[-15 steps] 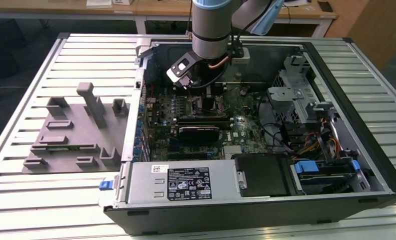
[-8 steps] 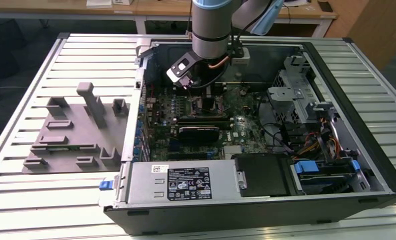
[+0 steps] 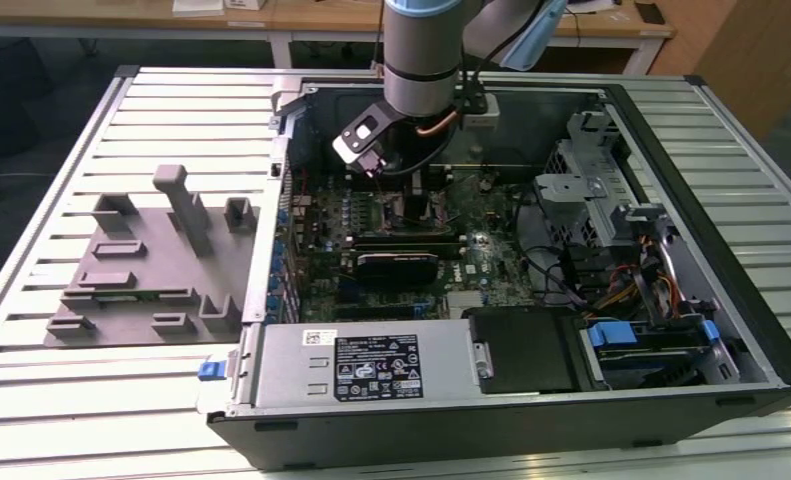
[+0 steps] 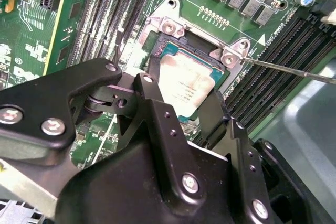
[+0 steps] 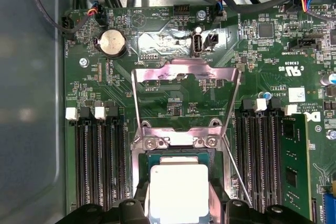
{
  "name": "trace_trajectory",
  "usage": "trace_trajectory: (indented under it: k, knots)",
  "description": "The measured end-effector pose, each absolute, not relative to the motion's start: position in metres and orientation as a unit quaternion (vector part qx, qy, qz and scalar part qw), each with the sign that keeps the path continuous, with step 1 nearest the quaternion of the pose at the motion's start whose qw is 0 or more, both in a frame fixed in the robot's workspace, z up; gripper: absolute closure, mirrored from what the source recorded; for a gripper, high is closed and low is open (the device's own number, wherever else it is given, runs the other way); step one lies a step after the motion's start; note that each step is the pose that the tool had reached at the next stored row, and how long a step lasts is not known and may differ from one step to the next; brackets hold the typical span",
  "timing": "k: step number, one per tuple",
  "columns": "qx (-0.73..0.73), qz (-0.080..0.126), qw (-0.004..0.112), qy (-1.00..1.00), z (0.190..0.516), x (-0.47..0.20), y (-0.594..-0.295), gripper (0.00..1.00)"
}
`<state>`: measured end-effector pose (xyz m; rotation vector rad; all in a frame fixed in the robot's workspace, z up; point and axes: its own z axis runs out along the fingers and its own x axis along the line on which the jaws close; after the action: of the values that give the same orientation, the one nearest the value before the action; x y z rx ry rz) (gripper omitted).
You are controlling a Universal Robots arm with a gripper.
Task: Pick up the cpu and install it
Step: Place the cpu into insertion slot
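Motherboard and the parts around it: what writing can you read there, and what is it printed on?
cpu: faint marks on its metal top, not legible.
Motherboard: white lettering in many spots, mostly too small to read with certainty.
Power supply label: symbols and fine print, too small to read.
Apart from the Dell logo on the motherboard, little here can be quoted reliably.

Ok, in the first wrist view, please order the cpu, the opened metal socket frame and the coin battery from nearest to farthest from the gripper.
1. The cpu, right at the gripper.
2. The metal socket frame, swung open just beyond the cpu.
3. The coin battery, past the frame, near the edge of the motherboard.
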<state>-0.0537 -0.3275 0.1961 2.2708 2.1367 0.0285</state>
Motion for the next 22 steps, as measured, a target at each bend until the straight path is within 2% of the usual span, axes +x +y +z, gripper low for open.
trace_trajectory:
  k: [8, 22]
  knots:
    - [0.723, 0.002, 0.019, 0.69, 0.1962, -0.0538, -0.3276, 0.47]
    - [0.714, 0.008, 0.012, 0.7, 0.1934, -0.0538, -0.3278, 0.47]
